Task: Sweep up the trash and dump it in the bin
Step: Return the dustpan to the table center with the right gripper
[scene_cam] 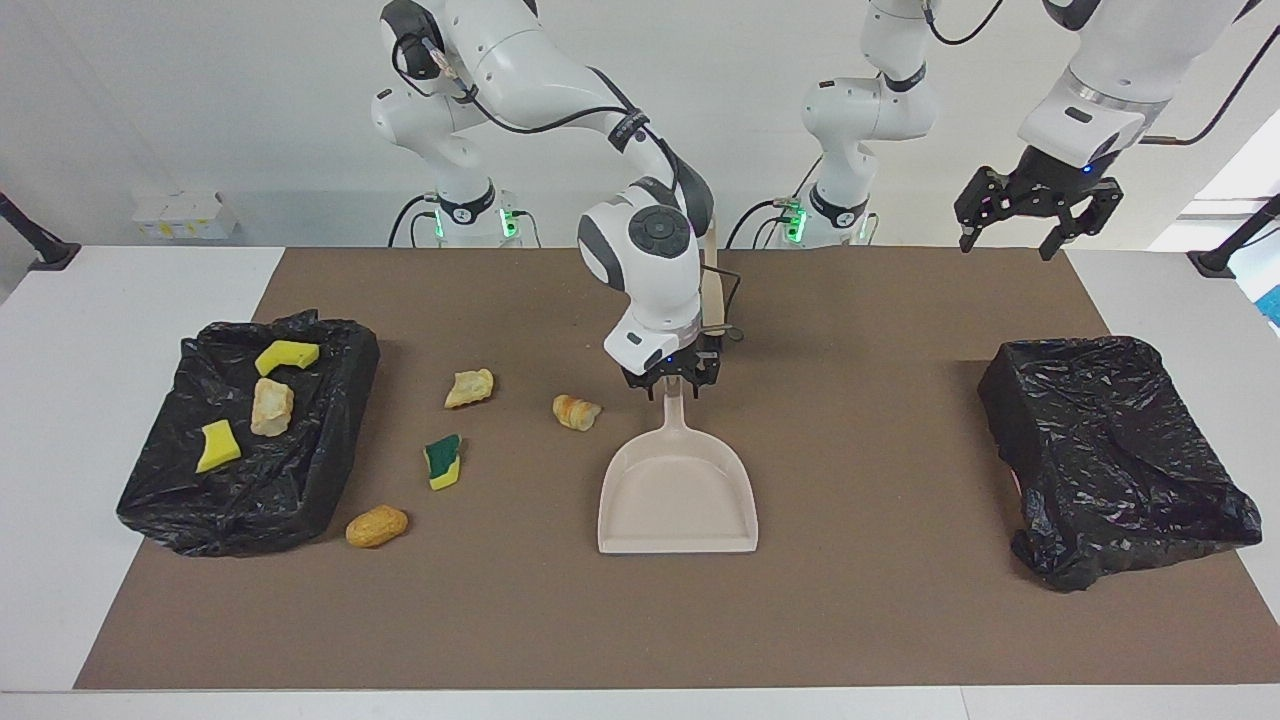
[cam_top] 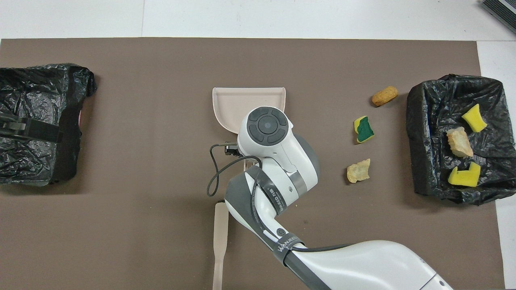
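1. Brush [scene_cam: 713, 290]: nearest the robots, handle end-on to them.
2. Left gripper [scene_cam: 1035, 215]: released, waiting high over the left arm's end of the worktop [scene_cam: 850, 620].
3. Right gripper [scene_cam: 672, 385]: low at the dustpan [scene_cam: 680, 490] handle; it is opening, not grasping.
4. Dustpan: flat, long axis running away from the robots, mouth at the farthest end.
5. Trash, loose: all toward the right arm's end from the pan. Pastry lump [scene_cam: 577, 411] beside the handle, tan lump [scene_cam: 470, 388], sponge scrap [scene_cam: 442, 461], orange lump [scene_cam: 377, 526] farthest.
6. Bin [scene_cam: 330, 470]: right arm's end, three pieces inside.
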You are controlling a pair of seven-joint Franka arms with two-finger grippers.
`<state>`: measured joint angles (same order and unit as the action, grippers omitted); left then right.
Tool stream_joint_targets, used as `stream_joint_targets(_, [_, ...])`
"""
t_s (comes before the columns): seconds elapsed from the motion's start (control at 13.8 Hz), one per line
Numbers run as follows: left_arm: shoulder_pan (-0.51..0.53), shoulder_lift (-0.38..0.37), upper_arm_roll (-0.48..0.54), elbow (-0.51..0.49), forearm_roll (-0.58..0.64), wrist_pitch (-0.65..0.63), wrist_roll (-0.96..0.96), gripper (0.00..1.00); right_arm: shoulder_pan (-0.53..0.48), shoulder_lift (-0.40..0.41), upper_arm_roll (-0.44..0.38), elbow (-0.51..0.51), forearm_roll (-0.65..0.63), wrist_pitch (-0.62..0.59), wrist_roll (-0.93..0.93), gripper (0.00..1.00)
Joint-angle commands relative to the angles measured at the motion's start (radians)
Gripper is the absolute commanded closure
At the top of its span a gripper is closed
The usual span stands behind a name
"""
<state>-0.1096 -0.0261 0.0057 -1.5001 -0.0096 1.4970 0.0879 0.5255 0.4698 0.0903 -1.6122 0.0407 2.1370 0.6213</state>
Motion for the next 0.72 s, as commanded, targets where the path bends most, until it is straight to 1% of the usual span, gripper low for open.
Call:
stream_joint_targets(0.0, [0.011, -0.028, -0.004, -0.031, -0.009, 0.002, 0.009, 0.0, -0.004, -0.06, 0.006, -0.023, 0.031, -0.034, 0.009, 0.0])
stream_joint_targets(0.29, [0.011, -0.028, -0.004, -0.031, -0.009, 0.002, 0.009, 0.0, 0.028, -0.201, 0.011, -0.096, 0.062, -0.133, 0.031, 0.0])
stream_joint_targets(0.36, [0.011, -0.028, -0.004, -0.031, -0.009, 0.002, 0.009, 0.0, 0.042, -0.224, 0.011, -0.112, 0.062, -0.144, 0.056, 0.0])
stream_joint_targets(0.58, [0.011, -0.028, -0.004, -0.031, -0.009, 0.002, 0.009, 0.0, 0.109, -0.249, 0.011, -0.13, 0.064, -0.158, 0.182, 0.0])
stream_joint_targets(0.65, [0.011, -0.028, -0.004, -0.031, -0.009, 0.002, 0.009, 0.0, 0.117, -0.269, 0.011, -0.159, 0.064, -0.155, 0.195, 0.0])
